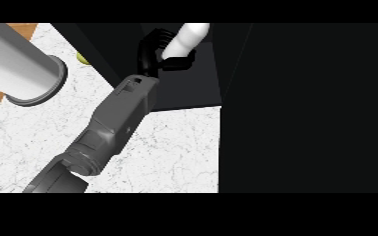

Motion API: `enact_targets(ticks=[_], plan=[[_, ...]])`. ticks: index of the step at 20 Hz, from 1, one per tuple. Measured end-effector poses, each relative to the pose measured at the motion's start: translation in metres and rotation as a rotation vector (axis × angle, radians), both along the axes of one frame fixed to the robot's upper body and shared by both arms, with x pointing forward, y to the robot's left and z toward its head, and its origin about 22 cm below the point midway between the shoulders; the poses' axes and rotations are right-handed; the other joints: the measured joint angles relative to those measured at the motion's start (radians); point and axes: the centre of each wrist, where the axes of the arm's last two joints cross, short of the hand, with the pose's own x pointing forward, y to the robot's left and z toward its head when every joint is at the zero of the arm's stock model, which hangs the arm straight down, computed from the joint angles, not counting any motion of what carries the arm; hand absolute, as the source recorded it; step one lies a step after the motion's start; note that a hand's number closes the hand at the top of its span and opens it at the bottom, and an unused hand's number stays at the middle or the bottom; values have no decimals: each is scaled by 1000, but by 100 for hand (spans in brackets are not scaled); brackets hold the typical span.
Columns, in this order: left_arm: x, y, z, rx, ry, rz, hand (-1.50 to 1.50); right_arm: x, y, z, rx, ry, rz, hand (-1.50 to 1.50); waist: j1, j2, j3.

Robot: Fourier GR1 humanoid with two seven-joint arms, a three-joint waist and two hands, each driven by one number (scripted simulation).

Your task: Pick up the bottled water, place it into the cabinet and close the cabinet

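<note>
The bottled water (pixel 189 36) shows as a white, slightly tilted shape inside the dark cabinet (pixel 188 87), near the top of the view. My left hand (pixel 153 50) is shut on it, with black fingers curled round its lower part and hiding it. The grey forearm runs up from the lower left corner, over the counter and into the cabinet's opening. The bottle's base and whatever it may rest on are hidden. My right hand is not in view.
A broad black panel (pixel 295 105), which looks like the cabinet's door or side, fills the right half. A large grey cylinder (pixel 29 67) with a flanged end lies over the white marble counter (pixel 177 150) at the left. A small yellow-green thing (pixel 83 58) peeks out beside the cabinet wall.
</note>
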Motion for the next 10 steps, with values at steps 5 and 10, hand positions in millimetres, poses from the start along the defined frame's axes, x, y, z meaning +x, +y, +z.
enact_targets(ticks=[5,10], plan=[[3,2,2,98,-46,25,-150,2,0,-1,7,-3,11,-150,-5,4,0],[7,2,8,158,-76,58,-150,2,0,-1,11,-4,21,-150,-13,6,0]])
